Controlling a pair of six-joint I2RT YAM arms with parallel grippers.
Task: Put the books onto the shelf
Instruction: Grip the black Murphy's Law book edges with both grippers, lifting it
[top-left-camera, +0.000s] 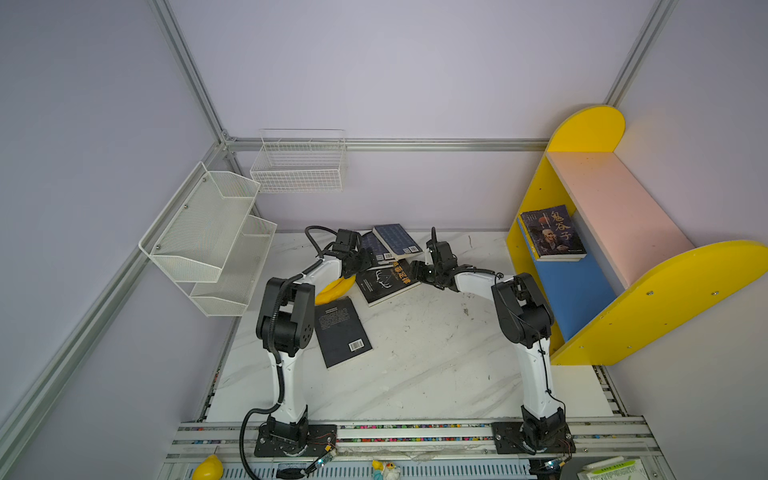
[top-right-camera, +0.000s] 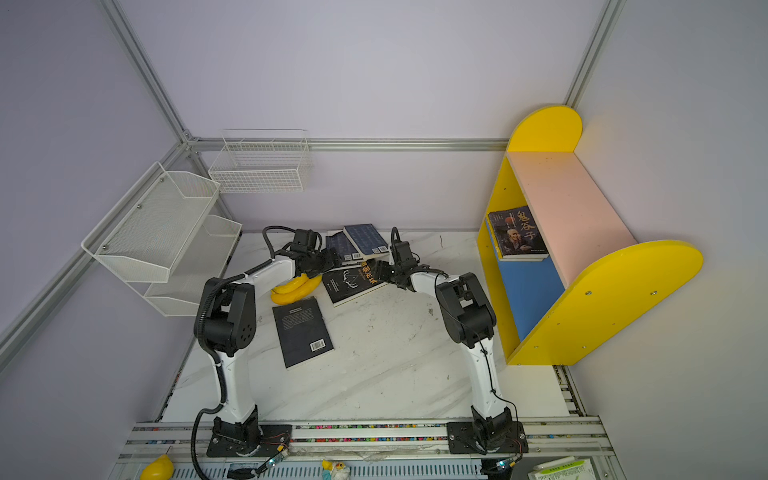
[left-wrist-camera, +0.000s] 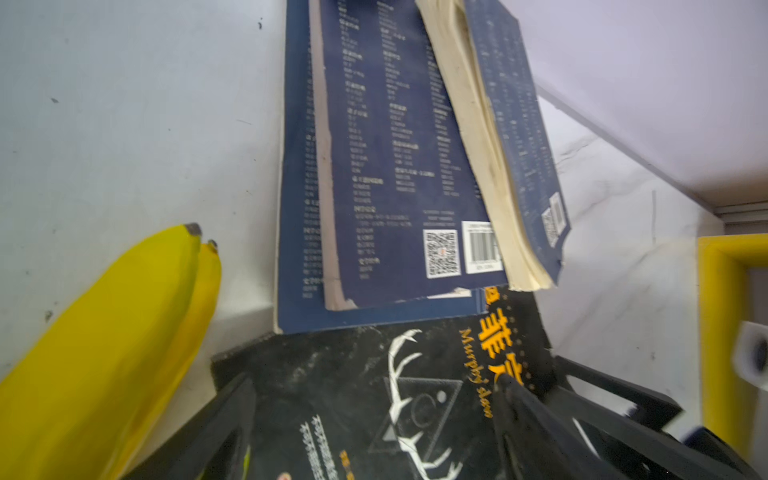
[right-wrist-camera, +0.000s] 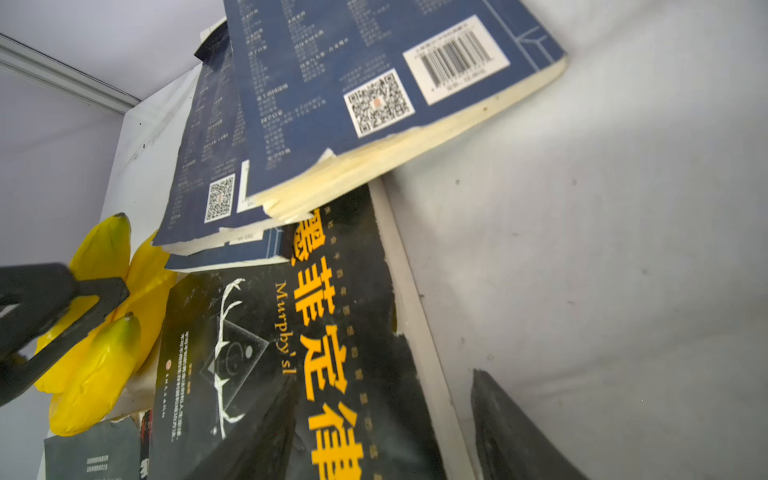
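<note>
A black book with an orange title (top-left-camera: 388, 282) lies at the middle back of the table. My left gripper (left-wrist-camera: 374, 415) hangs open over its cover, one finger (left-wrist-camera: 232, 415) near the book's corner. My right gripper (right-wrist-camera: 382, 432) is open astride the book's short edge, one finger (right-wrist-camera: 257, 436) over the cover and the other beside it over the table. Three navy books (top-left-camera: 397, 241) (left-wrist-camera: 395, 166) overlap its far side. A dark book with a barcode (top-left-camera: 340, 332) lies nearer the front. The shelf (top-left-camera: 623, 199) on the right holds a dark orange-titled book (top-left-camera: 552, 232) in its lower tier.
Yellow bananas (top-left-camera: 332, 289) (right-wrist-camera: 104, 332) lie against the black book's left side, under my left arm. A white mesh rack (top-left-camera: 208, 237) and a wire basket (top-left-camera: 299, 166) hang on the left and back walls. The table (top-left-camera: 436, 365) is white marble.
</note>
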